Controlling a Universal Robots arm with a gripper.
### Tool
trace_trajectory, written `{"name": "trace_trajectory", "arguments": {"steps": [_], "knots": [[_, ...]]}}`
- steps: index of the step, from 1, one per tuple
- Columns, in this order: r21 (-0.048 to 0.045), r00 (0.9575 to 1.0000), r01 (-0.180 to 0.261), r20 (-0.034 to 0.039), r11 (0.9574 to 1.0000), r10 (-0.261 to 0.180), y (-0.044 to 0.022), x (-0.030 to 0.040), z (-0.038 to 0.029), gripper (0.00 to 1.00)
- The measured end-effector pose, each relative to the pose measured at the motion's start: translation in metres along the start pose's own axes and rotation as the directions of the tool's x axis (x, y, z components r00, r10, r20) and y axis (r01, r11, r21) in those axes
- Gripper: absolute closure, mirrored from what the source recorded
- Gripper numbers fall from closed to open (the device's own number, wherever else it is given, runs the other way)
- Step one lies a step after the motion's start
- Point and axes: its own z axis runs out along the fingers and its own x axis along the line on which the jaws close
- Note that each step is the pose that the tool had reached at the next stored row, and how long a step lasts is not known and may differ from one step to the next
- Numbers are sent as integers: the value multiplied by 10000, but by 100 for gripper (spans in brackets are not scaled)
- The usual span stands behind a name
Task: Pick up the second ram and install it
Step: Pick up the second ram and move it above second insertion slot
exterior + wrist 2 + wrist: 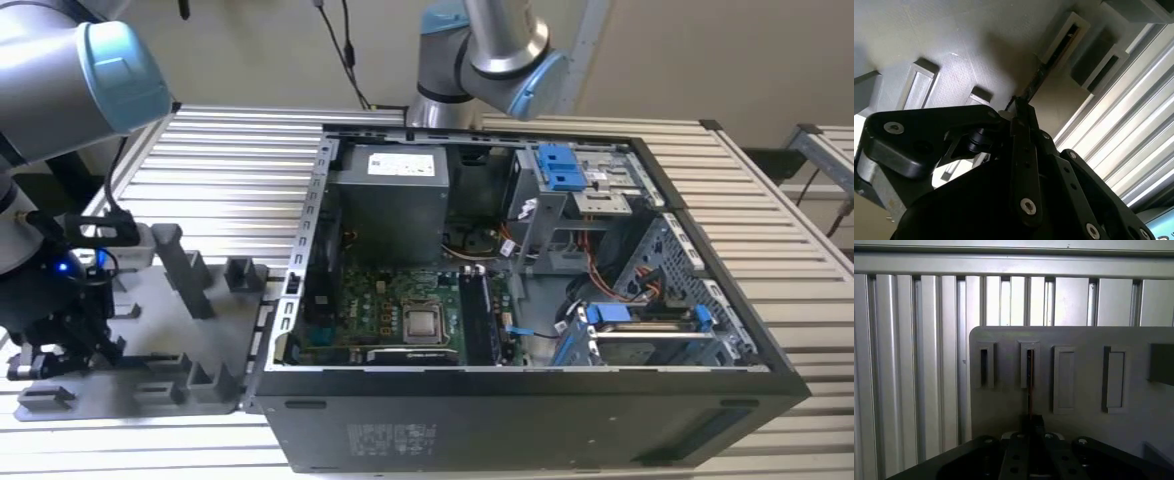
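Robot tool (1030,420) pinched narrow on a thin memory stick (1029,392), seen edge-on, its far end in a slot of the grey tray (1084,337), at the exterior view's left of an open computer case (534,400). The stick is probably light, stiff and fragile, and best gripped by its flat faces near one end.

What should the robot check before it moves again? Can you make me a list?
1. The gripper lines up with the second ram: ok, in the first wrist view it sits at the stick's near end.
2. The ram is firmly gripped: cannot tell.
3. The ram is free of the grey tray: not ok, its far end sits in a slot.
4. The computer case is open: ok, the motherboard shows.
5. An empty memory slot is ready: cannot tell.
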Motion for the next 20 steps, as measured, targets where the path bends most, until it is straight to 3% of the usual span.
{"name": "trace_trajectory", "arguments": {"steps": [9,15,20], "knots": [[7,10000,-1,6,10000,1,1,-1,-9,87],[1,10000,-5,1,10000,5,-2,-1,-129,87],[0,10000,-8,0,10000,8,-4,-2,-177,87]]}}
